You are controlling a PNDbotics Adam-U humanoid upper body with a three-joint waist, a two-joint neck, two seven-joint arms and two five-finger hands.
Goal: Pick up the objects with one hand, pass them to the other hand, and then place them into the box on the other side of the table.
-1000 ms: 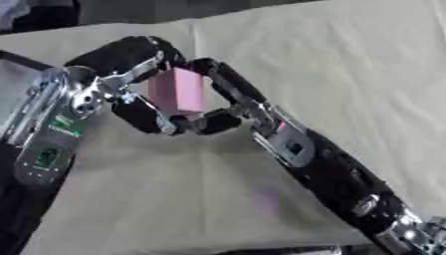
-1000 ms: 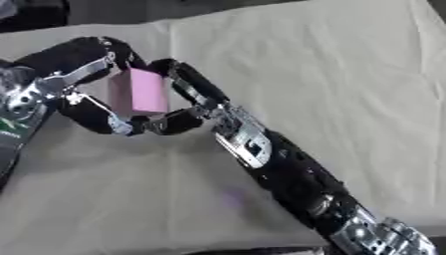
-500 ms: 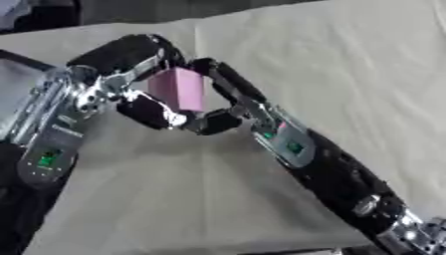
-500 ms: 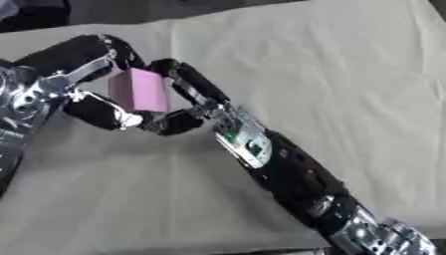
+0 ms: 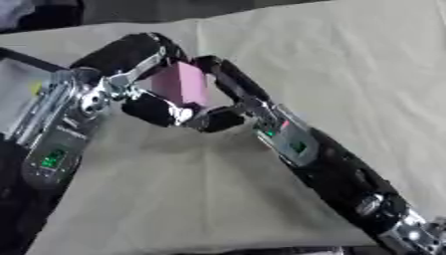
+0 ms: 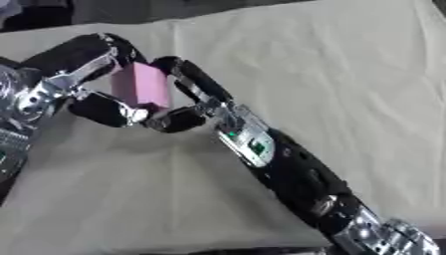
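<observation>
A pink block point(image 5: 180, 84) hangs above the cloth-covered table point(image 5: 348, 64) at the upper left. My left hand point(image 5: 131, 52) comes in from the left and curls over the block's top and left side, with its thumb beneath. My right hand point(image 5: 233, 88) reaches up from the lower right; its fingers lie along the block's right side and its thumb point(image 5: 214, 119) tucks under it. Both hands are shut on the block. The block's lower edge is hidden behind the thumbs.
A dark rim of what looks like a box point(image 5: 21, 57) shows at the left edge, behind my left forearm point(image 5: 54, 144). The beige cloth stretches bare to the right and toward the front. My right forearm point(image 6: 287, 169) crosses the lower right.
The two hands and the pink block between them have barely shifted, perhaps slightly upward. Both hands stay closed round the block.
</observation>
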